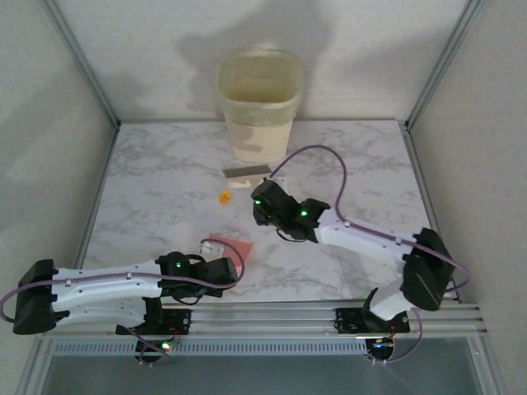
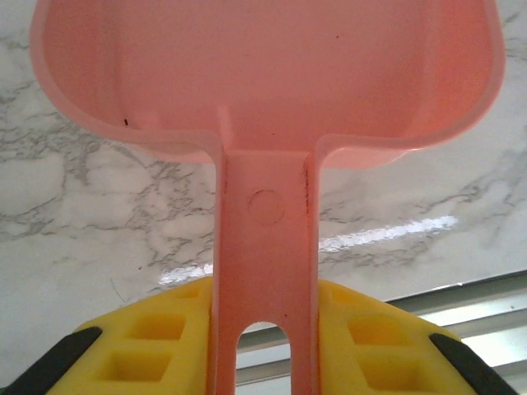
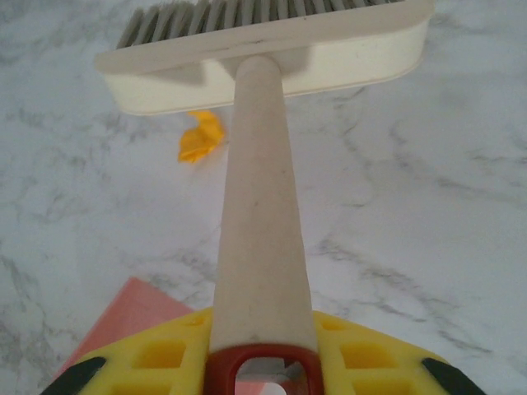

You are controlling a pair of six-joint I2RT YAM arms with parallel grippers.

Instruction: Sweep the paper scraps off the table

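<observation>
R hand (image 3: 262,355) is clamping brush (image 3: 260,206), head crosswise just beyond orange paper scrap (image 3: 200,137), which is lying left of handle; L hand (image 2: 263,350) is gripping dustpan (image 2: 263,74) nearer the front.

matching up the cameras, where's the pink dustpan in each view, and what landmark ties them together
top external: the pink dustpan sits low, left of centre, near the front edge.
left wrist: pan across the top, handle running down the middle.
right wrist: a pink corner at bottom left, beside the brush.
shared landmark: the marble-veined table beneath it in all three.
</observation>
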